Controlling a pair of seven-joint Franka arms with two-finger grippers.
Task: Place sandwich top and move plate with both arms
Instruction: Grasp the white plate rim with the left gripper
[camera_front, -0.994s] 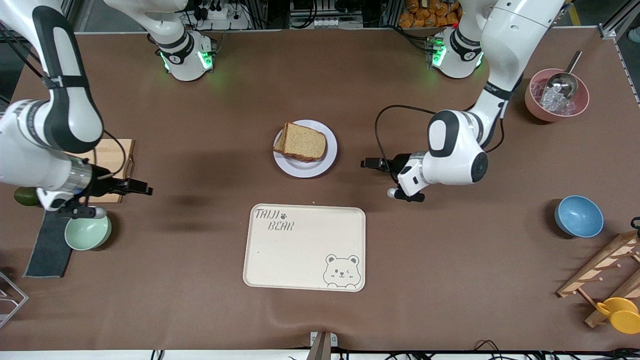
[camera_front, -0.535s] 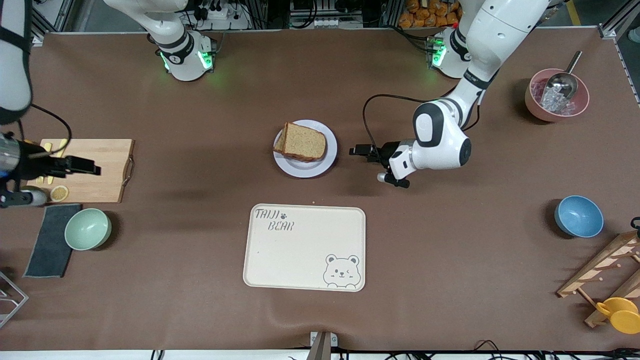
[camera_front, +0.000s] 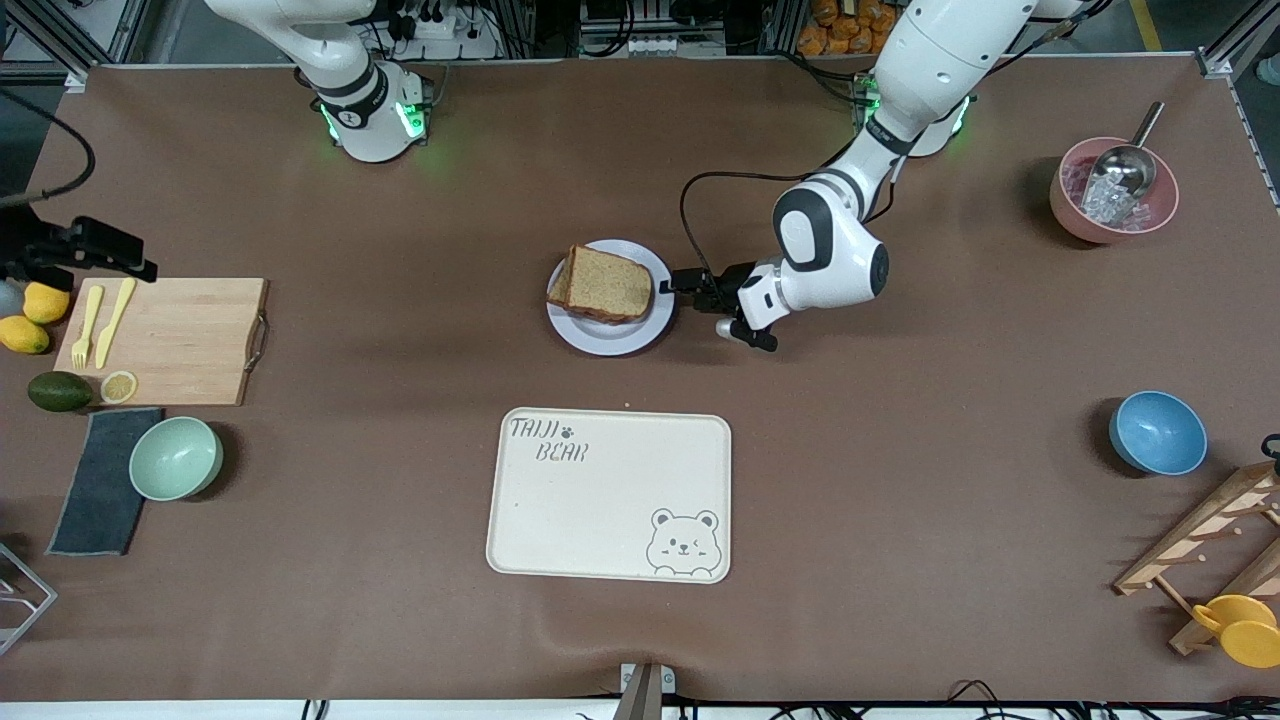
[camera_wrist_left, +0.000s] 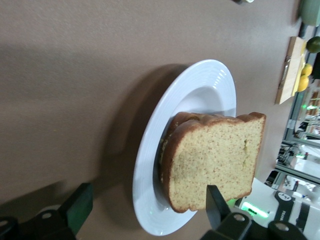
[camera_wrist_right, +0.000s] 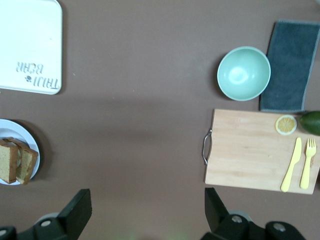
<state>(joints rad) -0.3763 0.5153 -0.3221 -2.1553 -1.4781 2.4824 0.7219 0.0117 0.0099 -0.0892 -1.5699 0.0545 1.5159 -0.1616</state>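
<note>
The left claw (camera_front: 682, 285) has reached the plate (camera_front: 611, 338) rim, fingers wide, empty; right claw (camera_front: 95, 245) wide too.

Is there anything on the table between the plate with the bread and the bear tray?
No, just bare brown table between the plate and the bear tray, as the front view shows.

brown wholemeal sandwich top (camera_front: 611, 283) with darker crust, sitting on a pale lavender-white plate (camera_front: 608, 340). cream tray (camera_front: 610, 495) with a grey bear print and lettering. mint green bowl (camera_front: 175, 458), blue bowl (camera_front: 1157, 432), pink bowl (camera_front: 1070, 205), yellow fork (camera_front: 87, 325) and knife (camera_front: 116, 320), dark grey cloth (camera_front: 98, 496), brown tabletop (camera_front: 400, 350).
</note>
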